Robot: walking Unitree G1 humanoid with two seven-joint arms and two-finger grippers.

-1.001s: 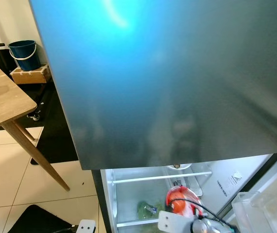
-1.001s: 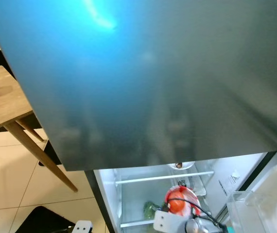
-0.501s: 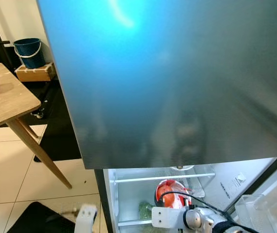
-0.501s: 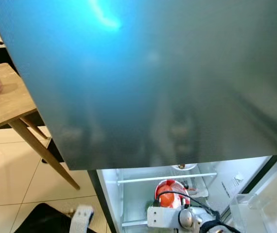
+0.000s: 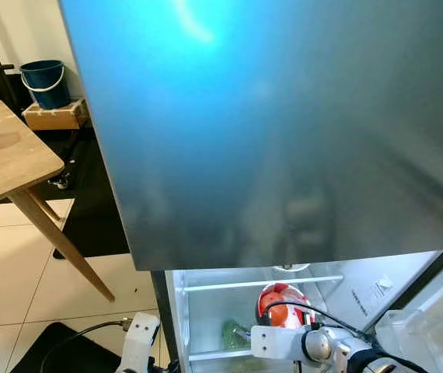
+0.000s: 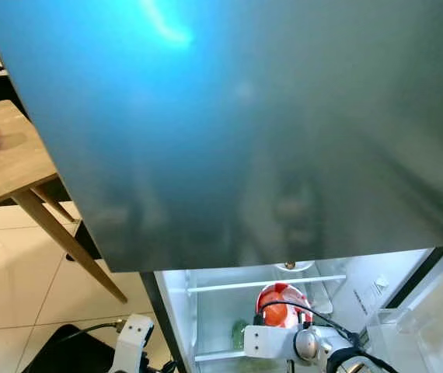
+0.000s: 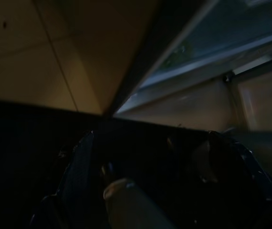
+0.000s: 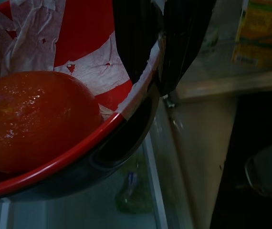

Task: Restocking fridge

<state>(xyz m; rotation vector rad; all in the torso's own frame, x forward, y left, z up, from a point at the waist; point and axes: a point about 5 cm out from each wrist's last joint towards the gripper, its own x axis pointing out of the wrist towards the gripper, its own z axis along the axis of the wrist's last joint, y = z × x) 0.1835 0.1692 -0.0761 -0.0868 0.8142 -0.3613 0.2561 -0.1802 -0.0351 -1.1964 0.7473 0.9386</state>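
Overhead, a broad, smooth, grey-blue fridge door (image 5: pixel 284 124) with a glossy sheen is seen, and below it the lit white fridge compartment (image 5: pixel 206 311) with a glass shelf (image 5: pixel 260 284), where green produce (image 5: pixel 233 336) lies low inside. Within that compartment a round red bowl (image 8: pixel 83 143) lined with crinkled white paper is gripped at its rim by the right tool (image 8: pixel 162 43), its two black fingers closed on the bowl, and a glossy orange-red tomato (image 8: pixel 36 119) is held in it. Beside the fridge a wooden worktop (image 5: pixel 12 167) on slanted legs stands on pale glossy tiles, a blue bucket (image 5: pixel 45 83) is set on a wooden box behind it, and the left tool (image 7: pixel 164 191) is seen in deep shade, so it cannot be told whether it is open.

bowl (image 8: pixel 69 157): 1 | tomato (image 8: pixel 36 119): 1 | bucket (image 5: pixel 45 82): 1 | table (image 5: pixel 12 167): 1
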